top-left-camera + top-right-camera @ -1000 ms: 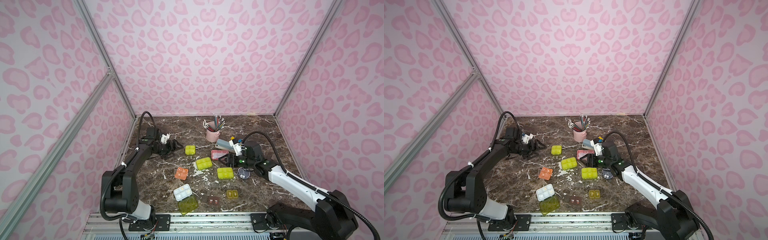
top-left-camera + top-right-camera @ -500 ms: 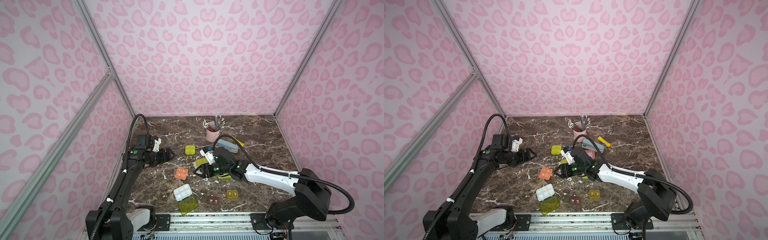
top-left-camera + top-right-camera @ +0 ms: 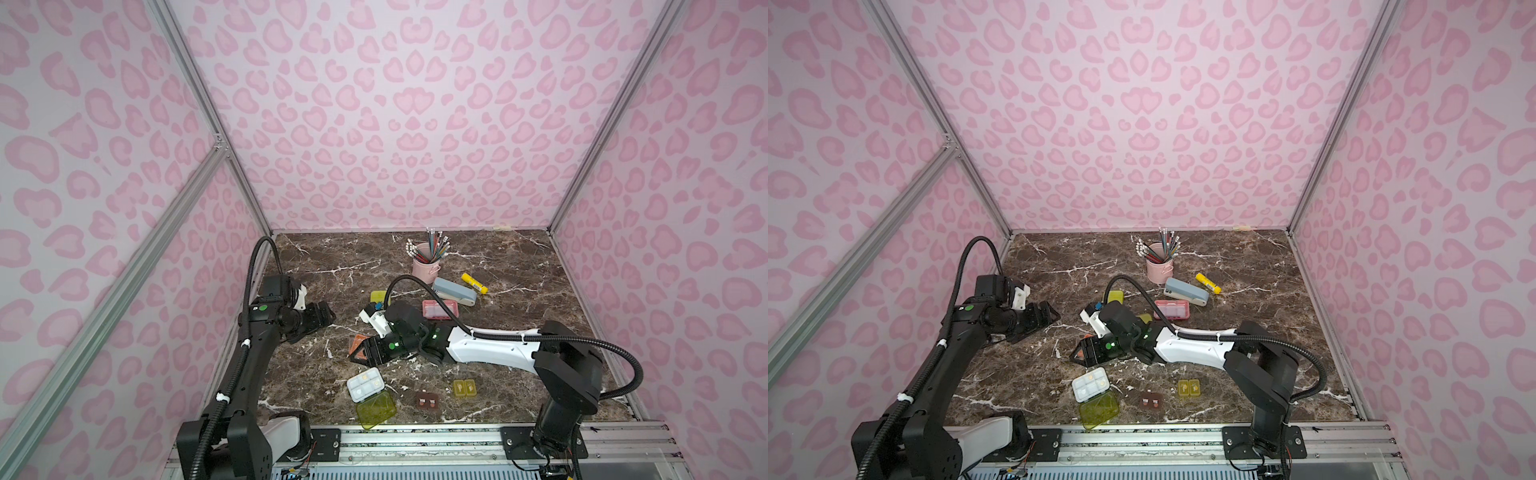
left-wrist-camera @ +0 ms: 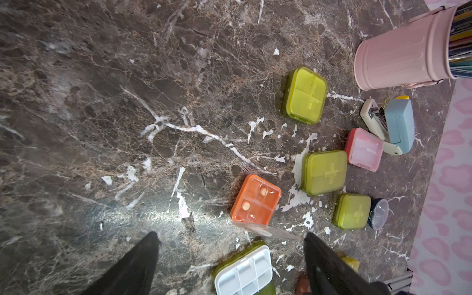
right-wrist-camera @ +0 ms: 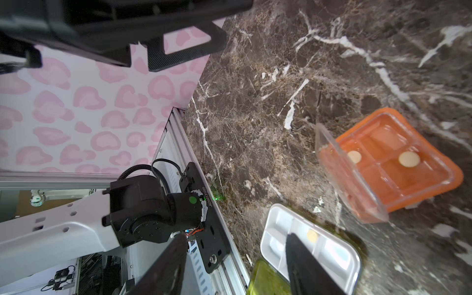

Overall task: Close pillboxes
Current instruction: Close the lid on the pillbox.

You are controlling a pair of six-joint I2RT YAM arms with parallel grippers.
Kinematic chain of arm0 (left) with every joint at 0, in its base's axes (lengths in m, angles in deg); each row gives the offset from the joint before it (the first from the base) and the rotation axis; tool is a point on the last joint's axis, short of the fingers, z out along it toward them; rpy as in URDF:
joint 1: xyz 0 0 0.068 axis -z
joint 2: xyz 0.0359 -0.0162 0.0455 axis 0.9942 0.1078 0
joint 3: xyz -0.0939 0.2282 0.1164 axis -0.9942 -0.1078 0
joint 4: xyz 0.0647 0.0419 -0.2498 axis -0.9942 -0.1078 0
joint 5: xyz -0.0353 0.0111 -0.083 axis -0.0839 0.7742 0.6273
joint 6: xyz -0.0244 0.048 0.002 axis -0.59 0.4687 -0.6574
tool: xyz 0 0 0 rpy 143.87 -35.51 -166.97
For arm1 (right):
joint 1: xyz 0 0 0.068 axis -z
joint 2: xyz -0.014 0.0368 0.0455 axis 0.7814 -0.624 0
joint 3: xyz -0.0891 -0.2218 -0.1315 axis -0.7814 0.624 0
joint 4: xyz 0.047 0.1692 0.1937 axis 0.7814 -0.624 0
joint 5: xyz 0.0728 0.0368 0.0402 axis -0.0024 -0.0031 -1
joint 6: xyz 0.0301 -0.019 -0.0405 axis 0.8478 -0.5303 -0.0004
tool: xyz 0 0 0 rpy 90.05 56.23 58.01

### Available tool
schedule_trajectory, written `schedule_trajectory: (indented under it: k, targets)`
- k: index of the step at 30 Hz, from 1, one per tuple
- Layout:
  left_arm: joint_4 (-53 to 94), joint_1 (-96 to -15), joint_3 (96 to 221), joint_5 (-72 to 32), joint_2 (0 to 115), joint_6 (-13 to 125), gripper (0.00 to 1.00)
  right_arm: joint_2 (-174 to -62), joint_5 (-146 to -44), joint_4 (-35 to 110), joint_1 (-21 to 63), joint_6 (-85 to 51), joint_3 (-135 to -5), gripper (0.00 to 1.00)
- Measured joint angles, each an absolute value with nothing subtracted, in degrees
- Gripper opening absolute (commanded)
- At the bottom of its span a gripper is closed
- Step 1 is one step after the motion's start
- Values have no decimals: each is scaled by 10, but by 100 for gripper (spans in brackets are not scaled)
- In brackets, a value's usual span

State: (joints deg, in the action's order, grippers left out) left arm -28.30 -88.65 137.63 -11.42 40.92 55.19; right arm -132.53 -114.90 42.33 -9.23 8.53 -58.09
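Both pairs of jaws stand apart with nothing between them. The right gripper (image 5: 236, 237) hangs well above the table with the orange pillbox (image 5: 398, 166) just past its fingertips and off to one flank. In both top views, orange shows through and around its fingers. The left gripper (image 4: 229, 235) is raised and well apart from that box across the bare marble table (image 4: 102, 102), so the right arm is plainly the nearer.

The orange pillbox is not shut. Its clear lid (image 5: 350, 178) stands close to upright on the edge of the box that faces the right jaws, with two tablets showing in the compartments behind it. From the right wrist, the hinge line seems to slant more along the fingers than across them. The lid is between the jaws and the box — its outer face toward them — so I judge that a sideways push from the jaws' side would fold it over the compartments.

On the jaws' same flank, ahead of the finger there, lies the white tray (image 5: 281, 222), also open. Its yellow-green lid (image 3: 376, 409) is flat on the marble beyond it. Tray and lid together make one long shape that runs away from the jaws — that lid would need lifting, not pushing.
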Motion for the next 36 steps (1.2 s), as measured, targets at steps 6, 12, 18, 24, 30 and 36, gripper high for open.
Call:
schedule_trajectory:
  k: [6,12,18,24,30,36]
  targets:
    - [-283,-890,1376,-114,407,552,90,-1343,-1160,431,-93,90,-595,63]
    - [-283,-891,1376,-114,405,552,90,-1361,-1165,431,-93,89,-613,63]
    - [-283,-895,1376,-116,404,552,90,-1385,-1173,430,-88,88,-639,63]
    - [-283,-897,1376,-117,404,552,90,-1408,-1183,426,-82,85,-662,63]
    - [-283,-898,1376,-116,405,552,90,-1419,-1187,417,-77,82,-676,63]
    - [-282,-899,1376,-113,407,552,90,-1421,-1190,412,-70,78,-677,63]
